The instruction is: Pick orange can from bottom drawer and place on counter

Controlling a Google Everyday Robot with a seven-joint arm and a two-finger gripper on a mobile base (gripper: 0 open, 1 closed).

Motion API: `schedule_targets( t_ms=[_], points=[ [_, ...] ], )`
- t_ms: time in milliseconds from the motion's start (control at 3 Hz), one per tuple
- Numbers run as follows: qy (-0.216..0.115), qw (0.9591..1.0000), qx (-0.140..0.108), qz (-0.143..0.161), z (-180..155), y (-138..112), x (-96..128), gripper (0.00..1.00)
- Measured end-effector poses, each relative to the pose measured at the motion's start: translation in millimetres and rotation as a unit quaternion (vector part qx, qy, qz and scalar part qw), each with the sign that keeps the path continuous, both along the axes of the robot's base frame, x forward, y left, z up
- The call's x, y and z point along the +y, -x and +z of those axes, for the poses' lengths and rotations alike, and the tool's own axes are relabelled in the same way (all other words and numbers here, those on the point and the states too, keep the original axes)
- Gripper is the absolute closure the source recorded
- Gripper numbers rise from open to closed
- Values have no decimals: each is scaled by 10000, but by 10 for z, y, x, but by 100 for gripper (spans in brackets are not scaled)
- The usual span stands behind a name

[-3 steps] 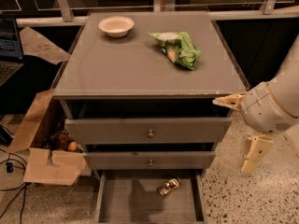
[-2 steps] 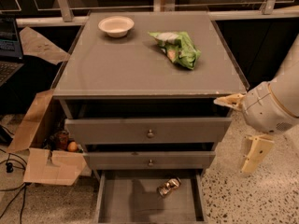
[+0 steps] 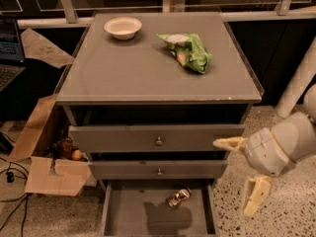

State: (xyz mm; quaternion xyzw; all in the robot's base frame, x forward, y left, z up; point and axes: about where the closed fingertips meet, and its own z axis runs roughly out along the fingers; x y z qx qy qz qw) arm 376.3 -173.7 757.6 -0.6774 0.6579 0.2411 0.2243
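In the open bottom drawer (image 3: pixel 123 216), right of centre toward its far side, the orange can (image 3: pixel 178 197) lies on its side. Right of the cabinet, the end effector (image 3: pixel 232 178) hangs with fingers spread wide apart, holding nothing. The tabletop (image 3: pixel 128 73) carries a pale bowl (image 3: pixel 122 27) and a green snack bag (image 3: pixel 187 51).

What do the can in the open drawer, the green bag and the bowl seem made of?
The can: shiny metal, glinting gold and silver. The green bag: likely thin plastic film, crinkled and glossy. The bowl: matte and pale, perhaps paper or ceramic. The gripper hangs open, right of the drawers.
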Motion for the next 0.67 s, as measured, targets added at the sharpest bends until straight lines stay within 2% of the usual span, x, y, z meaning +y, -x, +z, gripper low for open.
schedule_targets(
  t_ms=[333, 667],
  points=[
    [-116, 9994, 320, -57, -381, 100, 35, 0],
    [245, 9974, 520, -434, -754, 108, 37, 0]
  ],
)
